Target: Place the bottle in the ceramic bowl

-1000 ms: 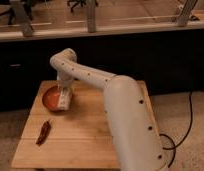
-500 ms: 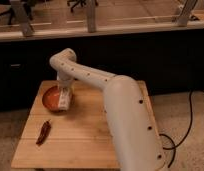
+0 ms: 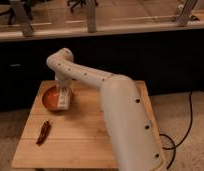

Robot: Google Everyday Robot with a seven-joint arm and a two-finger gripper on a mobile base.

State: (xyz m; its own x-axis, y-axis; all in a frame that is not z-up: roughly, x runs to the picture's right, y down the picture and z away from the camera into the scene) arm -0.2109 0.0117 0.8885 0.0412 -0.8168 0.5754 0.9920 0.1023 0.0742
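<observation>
The ceramic bowl (image 3: 51, 98) is a round orange-brown bowl at the back left of the wooden table (image 3: 85, 135). My gripper (image 3: 63, 100) hangs over the bowl's right side, reaching down from the white arm. The gripper's pale fingers are shut, over the bowl's right rim. I cannot tell whether the bottle rests in the bowl.
A dark red chili pepper (image 3: 43, 132) lies on the table's left front part. The white arm (image 3: 125, 115) crosses the table's right half. A dark low wall and glass partition stand behind the table.
</observation>
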